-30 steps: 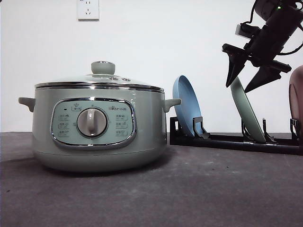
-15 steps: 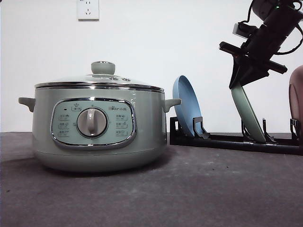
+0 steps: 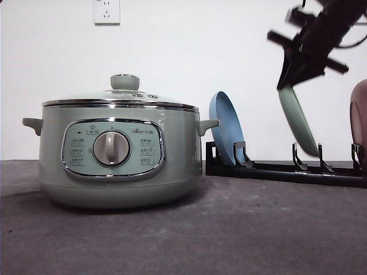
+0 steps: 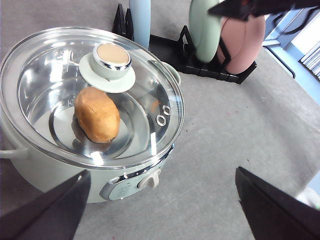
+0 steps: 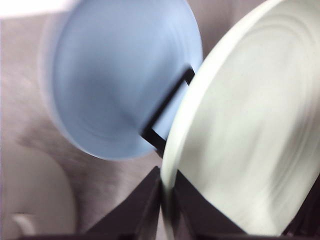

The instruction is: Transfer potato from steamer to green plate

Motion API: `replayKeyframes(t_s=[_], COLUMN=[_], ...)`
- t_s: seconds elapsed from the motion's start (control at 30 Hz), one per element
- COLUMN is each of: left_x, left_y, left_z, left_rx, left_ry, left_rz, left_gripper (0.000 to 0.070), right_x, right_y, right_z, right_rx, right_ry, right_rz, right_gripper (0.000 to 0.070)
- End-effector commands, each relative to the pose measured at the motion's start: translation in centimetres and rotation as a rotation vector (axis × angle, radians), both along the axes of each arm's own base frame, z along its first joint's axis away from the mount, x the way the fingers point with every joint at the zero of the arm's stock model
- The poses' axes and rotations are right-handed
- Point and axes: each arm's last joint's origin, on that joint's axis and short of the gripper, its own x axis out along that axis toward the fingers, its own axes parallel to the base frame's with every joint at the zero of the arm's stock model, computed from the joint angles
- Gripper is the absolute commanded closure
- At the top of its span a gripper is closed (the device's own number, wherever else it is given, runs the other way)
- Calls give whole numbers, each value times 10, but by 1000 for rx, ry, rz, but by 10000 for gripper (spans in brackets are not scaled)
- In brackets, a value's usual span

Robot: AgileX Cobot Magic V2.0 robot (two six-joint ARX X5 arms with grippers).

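my right claw (image 3: 287,77): clamped on green plate (image 3: 298,120) rim, plate not yet clear of rack (image 3: 287,171). left claw (image 4: 160,200): apart. potato (image 4: 97,114): inside lidded steamer (image 3: 117,154).

The steamer (image 3: 119,154) panel's labels are too small to read.

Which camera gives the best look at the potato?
The left wrist view: it looks down through the glass lid and shows the whole potato lying inside the steamer. From the front view the steamer's solid wall hides it. The right wrist view has the green plate and blue plate close up.
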Motion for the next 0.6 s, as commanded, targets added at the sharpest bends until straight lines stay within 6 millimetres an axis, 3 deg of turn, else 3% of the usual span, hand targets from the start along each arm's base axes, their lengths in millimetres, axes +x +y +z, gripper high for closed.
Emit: replayKeyframes(t_s=[0.0,0.27,0.57], left_x=[0,0,0], left_y=[-1,-1,-1], left_z=[8,8,8], left_rx=[2,2,3], left_ry=[-35,-35,-35], left_rz=[-13,-13,-13], left_gripper=[105,105,105], right_x=[-3,-40,-107], right_y=[0,8,31], right_z=[16,55,88], right_rx=[11,-11,-172], right_ry=[-53,-130,-153], right_rz=[1,55,195], right_gripper=[695,695,695])
